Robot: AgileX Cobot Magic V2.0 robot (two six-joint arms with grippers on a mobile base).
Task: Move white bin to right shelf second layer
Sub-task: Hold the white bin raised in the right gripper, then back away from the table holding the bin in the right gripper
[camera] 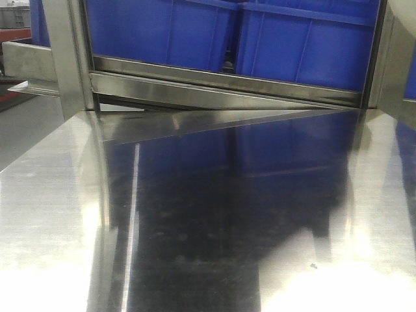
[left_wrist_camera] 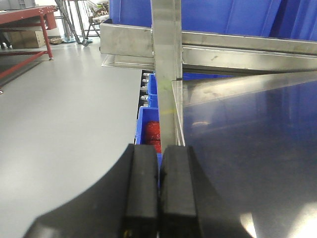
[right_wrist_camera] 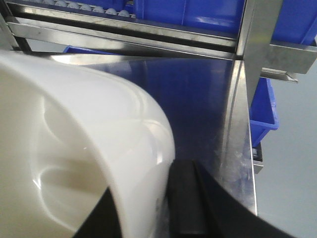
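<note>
The right gripper [right_wrist_camera: 141,208] pinches one wall of the white bin [right_wrist_camera: 74,148], which bulks just left of it over the steel counter [right_wrist_camera: 208,99]. The left gripper [left_wrist_camera: 158,168] is pressed closed, empty. Held by one wall, the bin may tilt — and snag the shelf's front bar [right_wrist_camera: 124,39] ahead.

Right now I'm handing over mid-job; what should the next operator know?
Left gripper: jaws shut, empty, beside the steel cart's left edge.
Right gripper: jaws clamped on the white bin's rim, over the cart.
Done: bin grasped; lifted or resting, cannot tell.
Left: set it on the right shelf second layer, probably the roller level ahead, where blue crates sit.
</note>
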